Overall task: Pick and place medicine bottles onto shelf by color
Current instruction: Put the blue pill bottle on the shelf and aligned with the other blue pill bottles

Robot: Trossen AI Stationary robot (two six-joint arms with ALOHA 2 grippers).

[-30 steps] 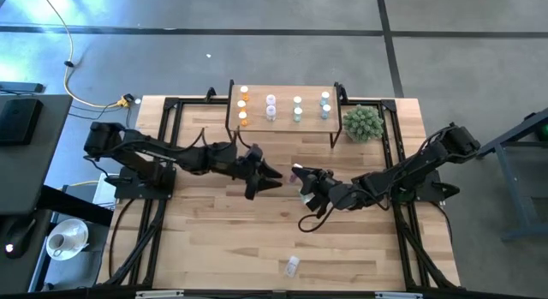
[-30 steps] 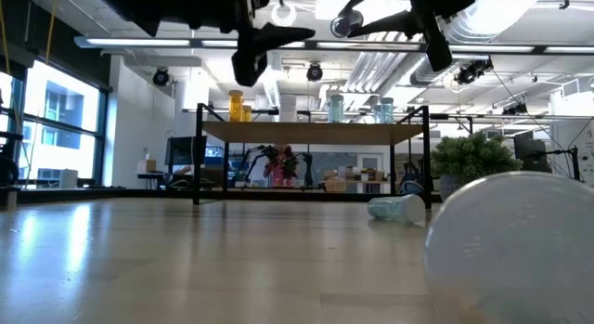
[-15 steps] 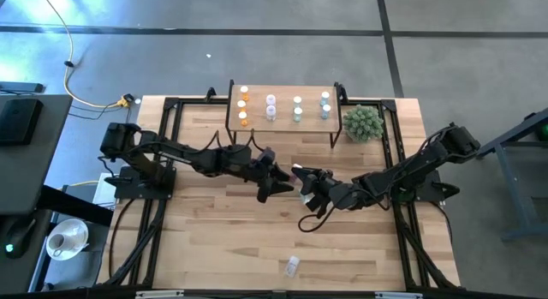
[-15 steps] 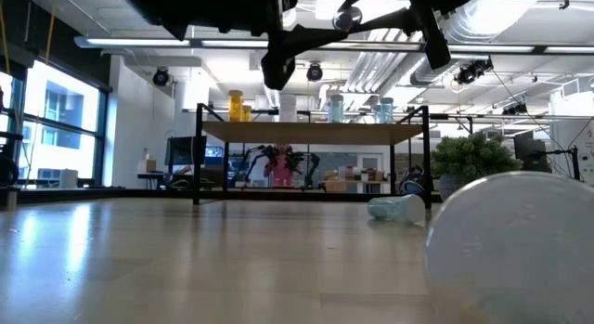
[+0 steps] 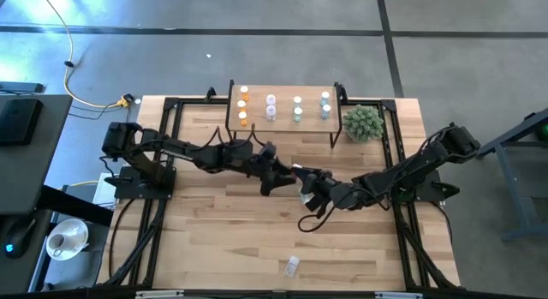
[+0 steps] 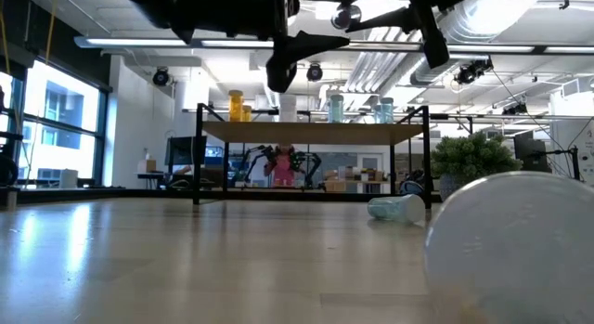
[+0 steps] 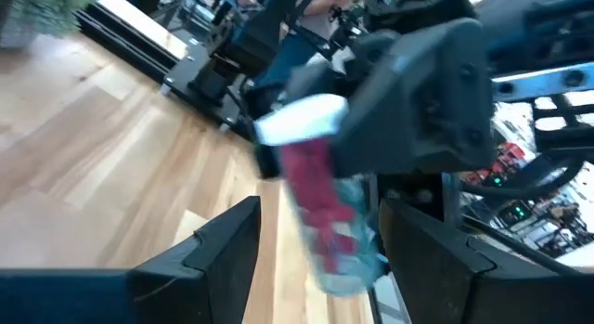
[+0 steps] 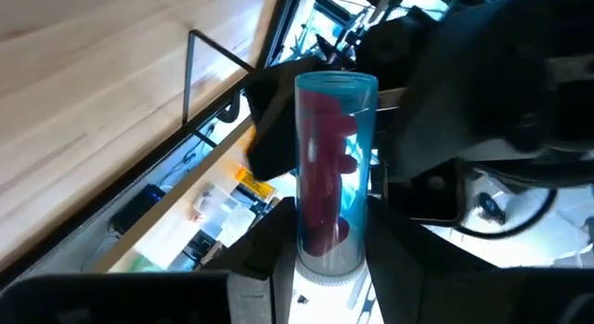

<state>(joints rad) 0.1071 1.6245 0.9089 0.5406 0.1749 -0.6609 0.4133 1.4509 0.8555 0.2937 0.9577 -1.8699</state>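
Above the middle of the large pale-wood tabletop [image 5: 223, 230], the right gripper [image 5: 306, 181] was clamped on a small translucent blue bottle [image 8: 332, 166] with a white cap and dark red contents, and in the right wrist view the bottle stood lengthwise between the two dark fingers [image 8: 269, 233], its cap end near the bottom of the picture. The left gripper [image 5: 278, 172] hovered just beside it with its jaws partly open, and in the left wrist view the same blue bottle showed blurred between those open fingers [image 7: 223, 250]; whether they touched it could not be told. From the low view only the undersides of both grippers showed at the top, with the arms cropped away. Along the far edge of the tabletop stood the low light-wood shelf [image 5: 282, 121] on thin black legs, carrying upright white-capped bottles in rows: orange bottles [image 5: 243, 105] at its left end, then pink bottles [image 5: 271, 107], green bottles [image 5: 297, 109] and blue bottles [image 5: 325, 105]; their exact tints were hard to make out from above. A spiky green plant ball [image 5: 362, 122] sat by the shelf's right end. Near the front edge a pale bottle [image 5: 292, 266] lay on its side, and it loomed as a blurred white disc in the low view, hiding part of the right side. Another bottle [image 6: 396, 208] lay on its side in front of the shelf, beneath the right gripper.
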